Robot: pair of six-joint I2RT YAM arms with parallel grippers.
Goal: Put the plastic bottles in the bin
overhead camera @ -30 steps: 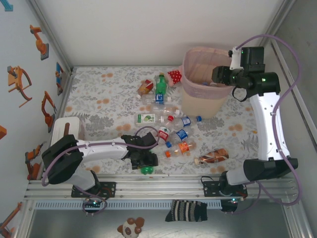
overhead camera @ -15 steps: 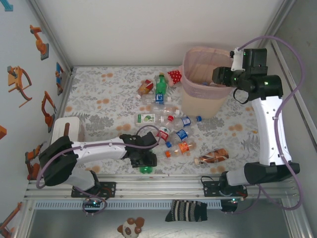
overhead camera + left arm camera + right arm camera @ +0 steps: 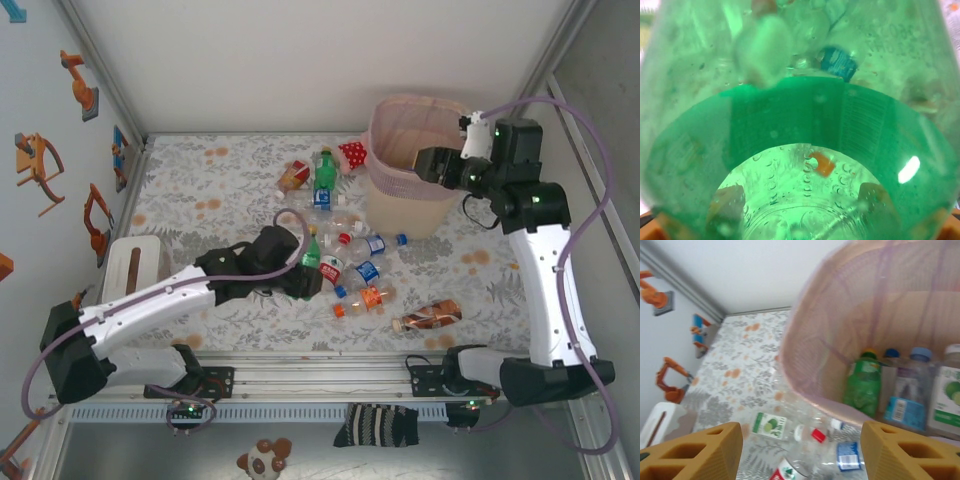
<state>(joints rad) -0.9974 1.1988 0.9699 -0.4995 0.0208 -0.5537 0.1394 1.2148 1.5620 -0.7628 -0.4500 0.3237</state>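
Observation:
My left gripper (image 3: 302, 266) is shut on a green plastic bottle (image 3: 311, 252) and holds it above the middle of the table. In the left wrist view that green bottle (image 3: 800, 110) sits right against the lens, and both fingers (image 3: 727, 205) show dimly through its plastic. Several plastic bottles (image 3: 352, 270) lie scattered on the floral table, and an upright green one (image 3: 324, 170) stands further back. The pink mesh bin (image 3: 400, 205) stands at the back right. My right gripper (image 3: 430, 165) hovers over the bin's rim, open and empty. Inside the bin (image 3: 815, 365) stand a green bottle (image 3: 862, 385) and clear bottles (image 3: 905, 390).
A brown bottle (image 3: 427, 317) lies near the front right edge. A red white-dotted soft item (image 3: 352, 152) rests beside the bin. A white box (image 3: 135, 262) stands at the left. A striped sock (image 3: 378, 425) lies below the rail.
My left gripper closed on the green bottle at the front edge, then lifted it and carried it back and to the right. The right gripper shifted slightly left over the bin.

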